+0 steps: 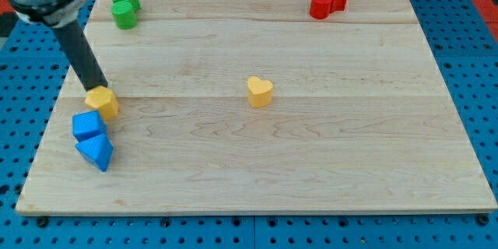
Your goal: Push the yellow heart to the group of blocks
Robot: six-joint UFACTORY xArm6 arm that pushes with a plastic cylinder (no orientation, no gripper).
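1. My tip (96, 89) is seen at the view's left side of the wooden board (311, 179), set against the top edge of a yellow block (103, 102); nothing is held, since the rod can only push.
2. Just below that yellow block, a blue block (88, 125) and a blue triangular block (96, 152) are found close together. These three are judged to be the group meant by the task, though that is not certain.
3. The yellow heart (259, 92) lies near the middle of the board, well apart from my tip and toward the view's right of it, at about the same height in the view.
4. A risk is judged here: if my tip is swept straight toward the heart, the heart would be driven rightward, away from the group. The far side of the heart would have to be reached first.
5. A second risk is judged: an off-centre push on the rounded heart could let it spin or slip aside.
6. The yellow block could be knocked as my tip is drawn away, scattering the group.
7. Two green blocks (124, 8) and two red blocks (328, 1) sit along the view's top, well clear.
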